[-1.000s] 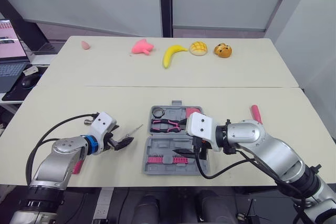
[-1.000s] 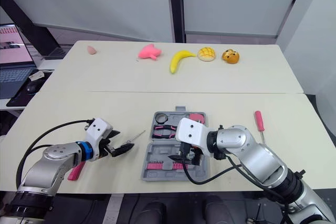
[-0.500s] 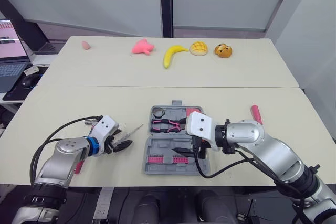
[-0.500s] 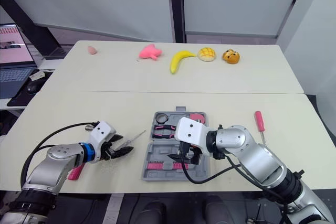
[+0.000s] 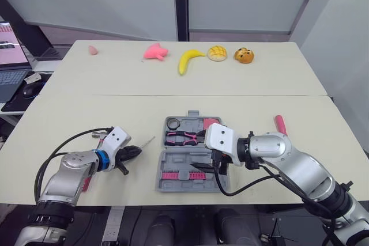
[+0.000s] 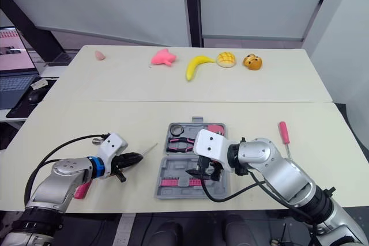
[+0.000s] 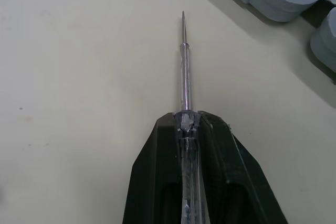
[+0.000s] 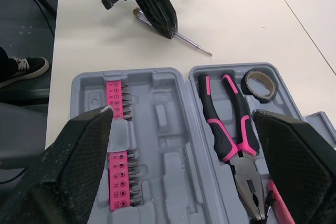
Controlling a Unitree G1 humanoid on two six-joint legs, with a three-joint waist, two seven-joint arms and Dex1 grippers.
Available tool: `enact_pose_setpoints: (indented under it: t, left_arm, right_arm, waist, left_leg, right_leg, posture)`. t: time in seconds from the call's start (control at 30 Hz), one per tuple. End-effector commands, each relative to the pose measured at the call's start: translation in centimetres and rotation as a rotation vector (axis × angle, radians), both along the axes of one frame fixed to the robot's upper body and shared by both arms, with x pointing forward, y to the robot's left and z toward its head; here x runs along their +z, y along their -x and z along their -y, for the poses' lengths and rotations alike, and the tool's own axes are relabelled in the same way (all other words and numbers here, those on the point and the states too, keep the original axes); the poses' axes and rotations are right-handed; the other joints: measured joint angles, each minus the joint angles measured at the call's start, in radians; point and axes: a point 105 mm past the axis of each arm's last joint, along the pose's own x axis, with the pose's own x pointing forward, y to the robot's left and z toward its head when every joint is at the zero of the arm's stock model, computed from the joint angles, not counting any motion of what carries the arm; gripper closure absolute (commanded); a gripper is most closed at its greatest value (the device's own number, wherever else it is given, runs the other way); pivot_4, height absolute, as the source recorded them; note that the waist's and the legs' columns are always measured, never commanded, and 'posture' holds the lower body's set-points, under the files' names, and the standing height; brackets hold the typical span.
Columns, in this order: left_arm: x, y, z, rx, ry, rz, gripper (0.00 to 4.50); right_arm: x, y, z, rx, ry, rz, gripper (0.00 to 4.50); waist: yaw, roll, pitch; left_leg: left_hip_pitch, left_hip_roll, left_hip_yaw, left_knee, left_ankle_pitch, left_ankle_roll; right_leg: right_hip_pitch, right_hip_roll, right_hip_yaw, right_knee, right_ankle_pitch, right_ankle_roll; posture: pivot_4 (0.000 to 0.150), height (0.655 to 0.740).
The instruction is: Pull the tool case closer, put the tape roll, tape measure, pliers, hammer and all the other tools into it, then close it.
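Note:
The grey tool case (image 5: 173,184) lies open at the table's front, with pink-handled pliers (image 5: 181,137), a tape roll (image 5: 173,124) and a pink strip of bits (image 8: 119,145) in it. My right gripper (image 5: 217,163) hovers open over the case's right side. Left of the case, my left gripper (image 5: 131,152) is shut on a thin screwdriver (image 7: 184,72) lying on the table, its tip pointing at the case. A pink-handled hammer (image 6: 82,189) lies under my left forearm. A pink screwdriver (image 5: 281,124) rests to the right of the case.
On the far table sit a banana (image 5: 189,60), a pink toy (image 5: 155,51), two buns (image 5: 217,53) and a small pink piece (image 5: 93,49). A laptop (image 5: 11,61) and mouse (image 5: 30,89) stand off the left edge. Bare tabletop lies between case and seam.
My left gripper's fingers have closed from wide apart onto the thin screwdriver. The right arm and the case have stayed put.

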Motion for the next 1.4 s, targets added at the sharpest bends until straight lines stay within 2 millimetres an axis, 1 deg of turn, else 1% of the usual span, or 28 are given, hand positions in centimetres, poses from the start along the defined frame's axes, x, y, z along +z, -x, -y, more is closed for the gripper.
enact_pose_setpoints:
  t: [0.03, 0.13, 0.2, 0.3, 0.4, 0.53, 0.63, 0.77, 1.0, 1.13, 1.4]
  left_arm:
    - [2.9, -0.3, -1.1, -0.012, -0.010, 0.083, 4.33]
    - [5.8, -0.3, -0.6, -0.121, -0.026, 0.157, 4.33]
    - [6.9, 0.2, 0.4, -0.230, -0.046, 0.176, 4.33]
    - [8.0, 1.3, 3.2, -0.434, -0.067, 0.181, 4.33]
    - [8.3, 1.5, 6.0, -0.548, -0.069, 0.166, 4.33]
    - [8.1, 1.0, 8.9, -0.638, -0.106, 0.166, 4.33]
    - [7.4, 0.5, 10.8, -0.674, -0.125, 0.142, 4.33]
    - [6.1, 0.7, 12.3, -0.738, -0.179, 0.107, 4.33]
    - [5.1, 0.4, 13.9, -0.766, -0.225, 0.103, 4.33]
    - [4.7, 0.4, 14.8, -0.782, -0.236, 0.097, 4.33]
    - [3.6, 0.1, 15.3, -0.804, -0.271, 0.090, 4.33]
  right_arm:
    - [1.5, 0.3, 0.0, 0.019, -0.037, 0.063, 0.00]
    - [2.0, 0.5, 0.4, 0.020, -0.043, 0.069, 0.00]
    - [2.2, 0.6, 0.8, 0.018, -0.040, 0.071, 0.00]
    - [2.4, 0.9, 1.8, 0.001, -0.020, 0.065, 0.00]
    - [2.3, 1.1, 3.2, -0.020, 0.019, 0.046, 0.00]
    - [2.0, 1.3, 4.3, -0.055, 0.050, 0.025, 0.00]
    - [1.5, 1.4, 4.9, -0.084, 0.068, 0.007, 0.00]
    - [0.8, 1.6, 5.3, -0.108, 0.091, -0.012, 0.00]
    - [-0.1, 1.8, 5.7, -0.124, 0.118, -0.026, 0.00]
    - [-0.2, 1.8, 5.8, -0.126, 0.121, -0.026, 0.00]
    - [-0.1, 1.7, 5.7, -0.125, 0.123, -0.023, 0.00]
  waist:
    - [0.001, 0.000, 0.000]
    - [0.002, 0.000, 0.000]
    - [0.007, 0.000, 0.000]
    - [0.013, 0.000, 0.000]
    - [0.020, 0.000, 0.000]
    - [0.022, 0.000, 0.000]
    - [0.020, 0.000, 0.000]
    - [0.014, 0.000, 0.000]
    - [0.017, 0.000, 0.000]
    - [0.016, 0.000, 0.000]
    - [0.018, 0.000, 0.000]
  left_leg:
    - [0.000, 0.000, 0.000, 0.000, 0.000, 0.000]
    - [-0.001, 0.000, -0.001, 0.000, 0.000, 0.000]
    - [-0.001, 0.000, -0.001, 0.000, 0.000, 0.000]
    - [-0.002, 0.000, 0.000, 0.000, 0.000, 0.000]
    - [-0.002, 0.000, 0.000, 0.000, 0.000, 0.000]
    - [-0.002, 0.000, 0.000, 0.000, 0.000, 0.000]
    - [-0.002, 0.000, 0.000, 0.000, 0.000, 0.000]
    - [-0.002, 0.000, 0.000, 0.000, 0.000, 0.000]
    - [-0.002, 0.000, 0.000, 0.001, 0.000, 0.000]
    - [-0.002, 0.000, 0.000, 0.001, 0.000, 0.000]
    - [-0.002, 0.000, 0.000, 0.001, 0.000, 0.000]
  right_leg:
    - [0.000, 0.000, 0.000, 0.000, 0.000, 0.000]
    - [0.000, 0.000, 0.000, 0.000, 0.000, 0.000]
    - [0.000, 0.000, -0.001, -0.001, 0.000, 0.000]
    - [0.000, -0.001, -0.001, -0.002, 0.000, 0.000]
    - [0.000, -0.001, -0.001, -0.002, 0.000, 0.000]
    - [0.000, 0.000, 0.000, -0.001, 0.000, 0.000]
    - [0.000, 0.001, 0.000, -0.001, 0.000, 0.000]
    - [0.000, 0.001, 0.001, -0.001, 0.000, 0.000]
    - [0.000, 0.001, 0.000, -0.001, 0.000, 0.000]
    - [0.000, 0.001, 0.001, -0.001, 0.000, 0.000]
    - [0.000, 0.001, 0.000, -0.001, 0.000, 0.000]
  posture:
    - [0.150, 0.7255]
    - [0.150, 0.7255]
    - [0.150, 0.7255]
    - [0.150, 0.7255]
    - [0.150, 0.7255]
    - [0.150, 0.7255]
    - [0.150, 0.7255]
    - [0.150, 0.7255]
    - [0.150, 0.7255]
    - [0.150, 0.7255]
    - [0.150, 0.7255]
